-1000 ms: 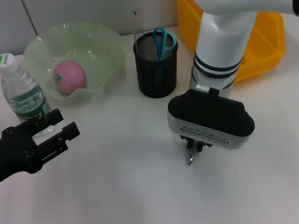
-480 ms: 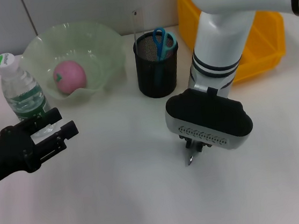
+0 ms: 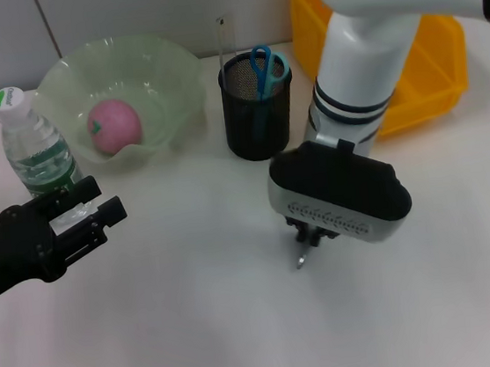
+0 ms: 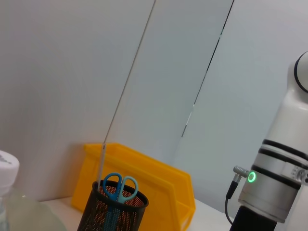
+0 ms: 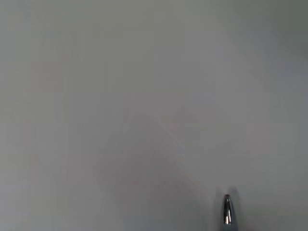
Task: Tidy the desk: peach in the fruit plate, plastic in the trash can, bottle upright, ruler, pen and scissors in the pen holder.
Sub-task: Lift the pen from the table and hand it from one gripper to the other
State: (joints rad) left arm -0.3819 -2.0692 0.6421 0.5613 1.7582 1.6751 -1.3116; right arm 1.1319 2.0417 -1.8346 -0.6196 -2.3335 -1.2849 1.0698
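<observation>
One pen (image 3: pixel 303 258) hangs gripped in the right tool (image 3: pixel 312 240)

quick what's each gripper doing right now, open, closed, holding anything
Left gripper: open and empty, hovering over the desk just in front of the bottle.
Right gripper: closed on the pen, whose tip points down at the desk.

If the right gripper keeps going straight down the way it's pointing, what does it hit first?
Probably the bare white desk: the pen tip under the right gripper would touch first.
</observation>
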